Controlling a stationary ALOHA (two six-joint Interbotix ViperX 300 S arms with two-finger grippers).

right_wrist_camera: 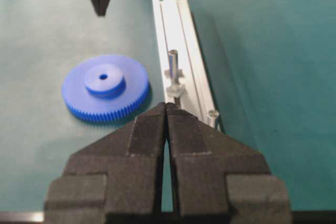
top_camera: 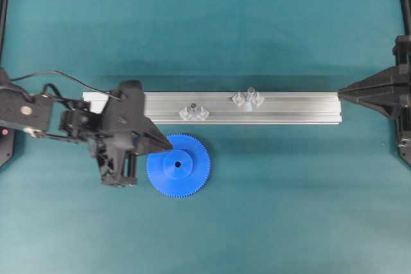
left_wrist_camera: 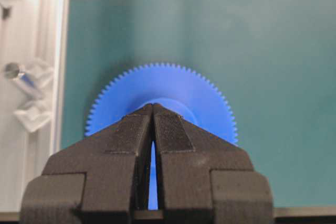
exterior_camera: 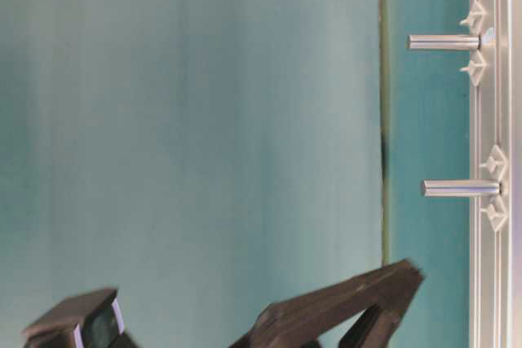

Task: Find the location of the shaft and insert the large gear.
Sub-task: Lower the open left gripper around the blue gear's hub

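Left tool [top_camera: 168,153] closed, empty, tips over large gear [top_camera: 178,165] rim, right tool [top_camera: 341,95] closed at rail [top_camera: 289,108] end, shaft [top_camera: 250,94] between tools

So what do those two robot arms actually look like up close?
Both are matte black. Each gripper, left and right, ends in two wedge-shaped fingers tapering to a point, with finely textured inner pads. The left arm is blocky, with thin black cables looping over it and a small pale round spot on its casing.
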